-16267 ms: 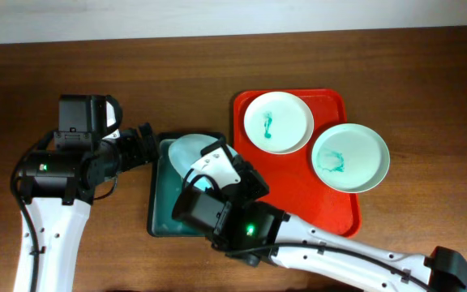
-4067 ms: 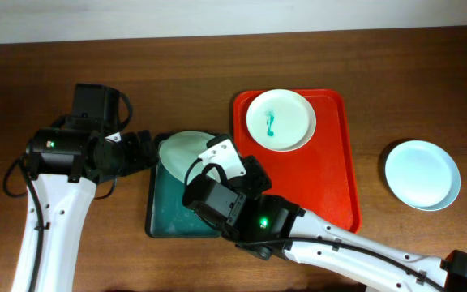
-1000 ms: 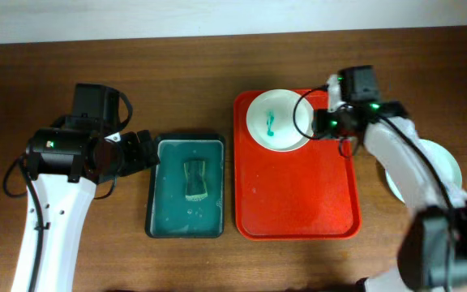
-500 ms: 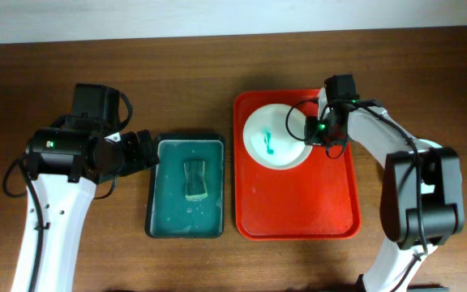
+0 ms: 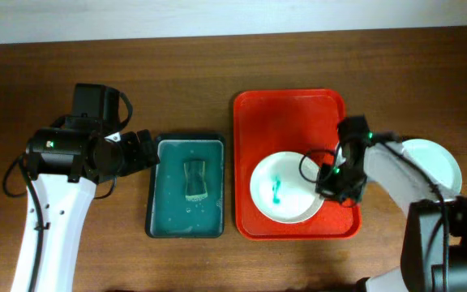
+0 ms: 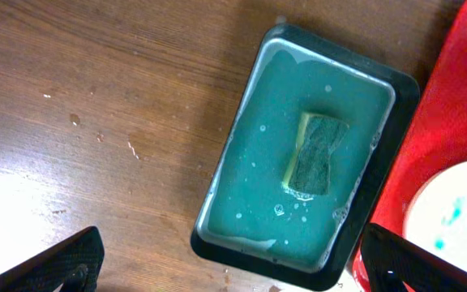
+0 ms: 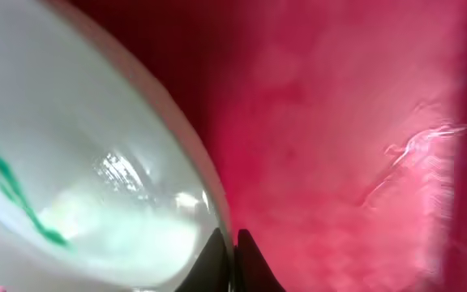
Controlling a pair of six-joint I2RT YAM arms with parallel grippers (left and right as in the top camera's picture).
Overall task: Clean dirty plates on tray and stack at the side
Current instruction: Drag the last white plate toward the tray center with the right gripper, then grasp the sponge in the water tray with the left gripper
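Smeared plate (image 5: pixel 284 188) on red tray (image 5: pixel 290 113), rim pinched tight by right gripper (image 7: pixel 229 255). Empty left gripper (image 5: pixel 143 148) gapes beside basin (image 6: pixel 250 195) with sponge (image 6: pixel 314 154). Likely next: release plate, lower left gripper to sponge.

White moulded arm links (image 5: pixel 51 235) joined by black cylindrical joint housings (image 5: pixel 67 154). Green indicator light (image 5: pixel 53 144) set in left housing. Thin black cables (image 5: pixel 13 174) looped externally. Left wrist fitted with black wedge-shaped fingers (image 6: pixel 55 264).

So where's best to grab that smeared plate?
By its thin rim at the right edge, coming in low from the right. The smeared plate lies flat and shallow on the tray, so only the rim offers a pinch; the right gripper grips there.
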